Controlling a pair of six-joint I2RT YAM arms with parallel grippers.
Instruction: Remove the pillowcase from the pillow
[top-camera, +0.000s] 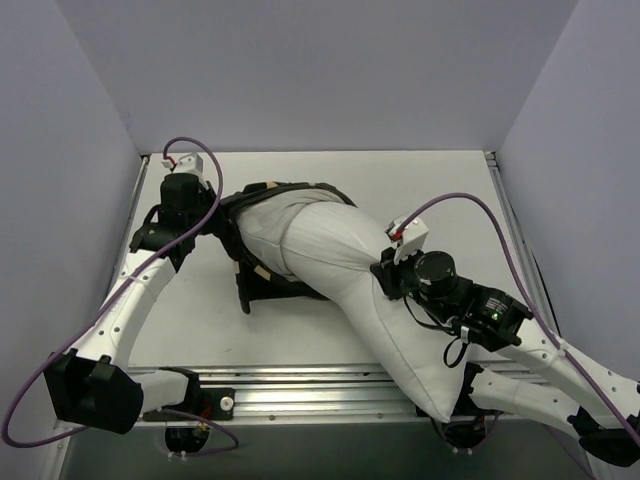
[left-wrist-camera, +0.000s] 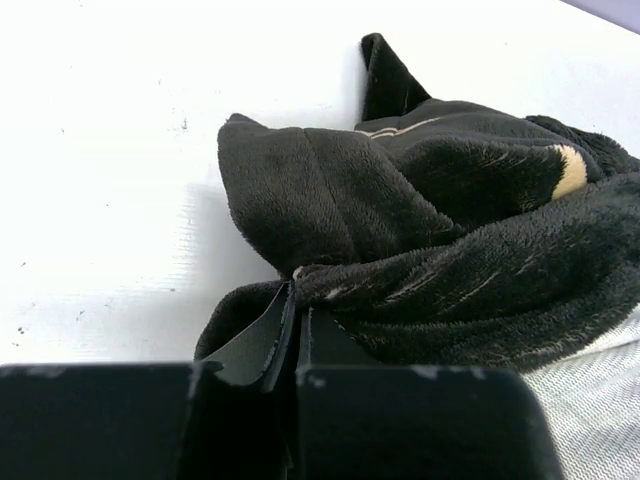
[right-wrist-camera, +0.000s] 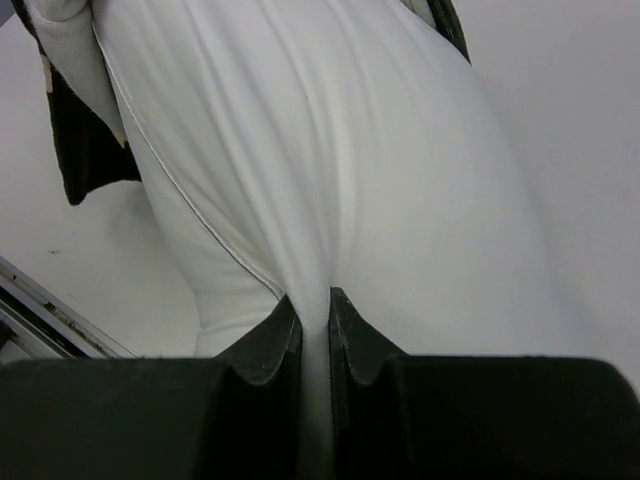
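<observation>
A white table (top-camera: 200, 320) sits boxed in by plain pale walls (top-camera: 320, 70) at the back and both sides. A ribbed aluminium rail (top-camera: 320, 388) runs along its near edge, and small dark specks (left-wrist-camera: 184, 125) dot the surface.

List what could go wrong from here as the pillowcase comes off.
1. The left gripper pinches only a small fold of the plush pillowcase; that fold may slip free under a pull.
2. The right gripper clamps just a thin ridge of the pillow, so the pillow could drag along with the case.
3. The pillow's near corner reaches past the near edge of the table; it might slide off.
</observation>
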